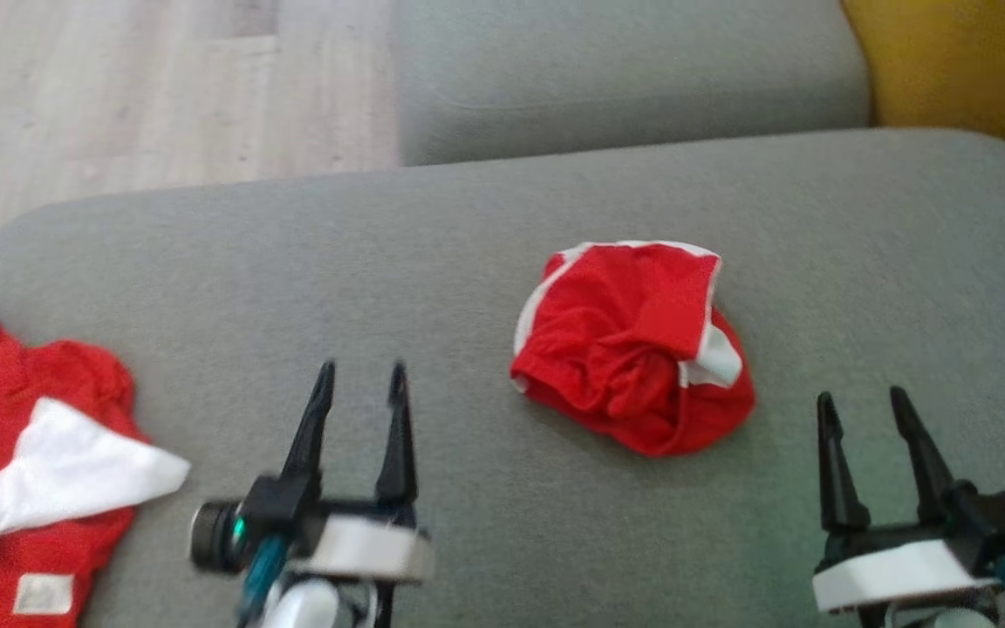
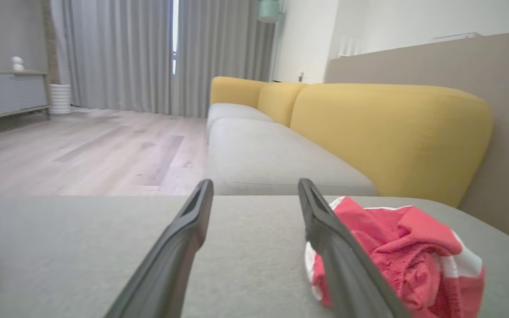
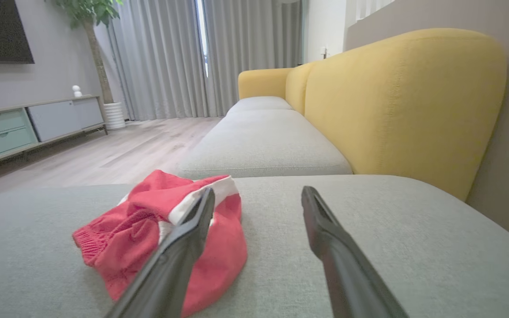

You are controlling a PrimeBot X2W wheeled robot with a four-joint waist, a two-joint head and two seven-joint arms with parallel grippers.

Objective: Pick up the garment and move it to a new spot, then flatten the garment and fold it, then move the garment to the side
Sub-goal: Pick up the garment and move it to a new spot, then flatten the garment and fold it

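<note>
From the head we look steeply down on the grey seat cushion (image 1: 485, 253), near enough that it spans the frame, with the left gripper (image 1: 361, 371) and right gripper (image 1: 861, 397) at its near edge. Our left wrist camera sits low over the cushion, facing along the sofa toward the far curtains (image 2: 122, 53); our right wrist camera faces the same way from further right. All three share the crumpled red garment (image 1: 633, 349). Both wrist views share the yellow backrest (image 3: 404, 97) and wooden floor (image 3: 117, 150).

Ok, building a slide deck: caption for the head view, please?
Crumpled red-and-white garment on grey cushion, left pincer and right pincer open and empty nearby; second garment at left edge.
</note>
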